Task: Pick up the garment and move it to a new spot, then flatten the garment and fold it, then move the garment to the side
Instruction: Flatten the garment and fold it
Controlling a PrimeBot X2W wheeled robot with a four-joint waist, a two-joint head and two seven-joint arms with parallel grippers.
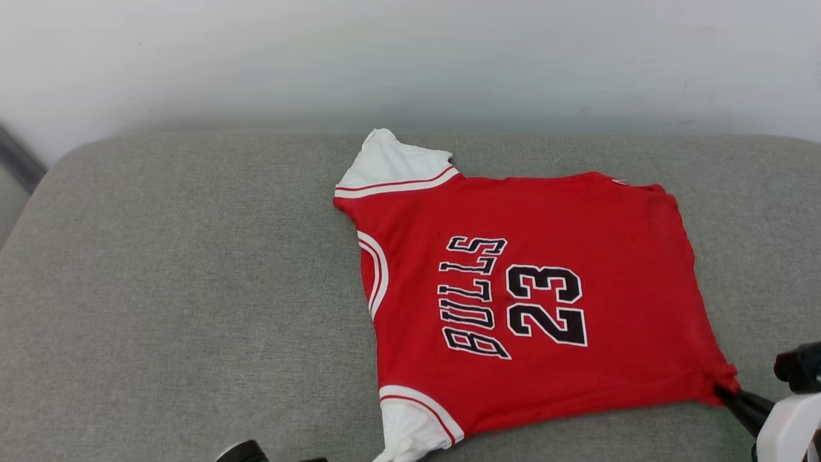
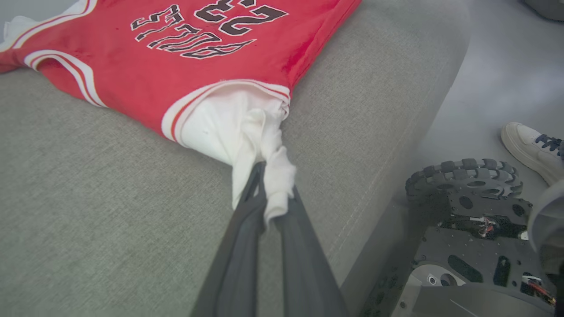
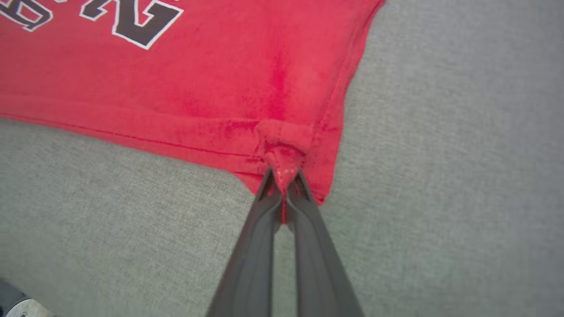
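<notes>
We grip the garment (image 1: pixel 526 289) at two points.
It lies spread right of centre on the grey cushion (image 1: pixel 192 289); our left gripper (image 2: pixel 264 193) pinches its white sleeve, our right gripper (image 3: pixel 284 187) clamps its red corner, lower right.

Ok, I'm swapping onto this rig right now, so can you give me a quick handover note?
Grips: left gripper shut on the near white sleeve; right gripper shut on the red hem corner.
Where: garment lies print-up on the grey cushion, stretched between both grips.
Done: laid out, mostly flat.
Left: fold it, then move it aside.
</notes>
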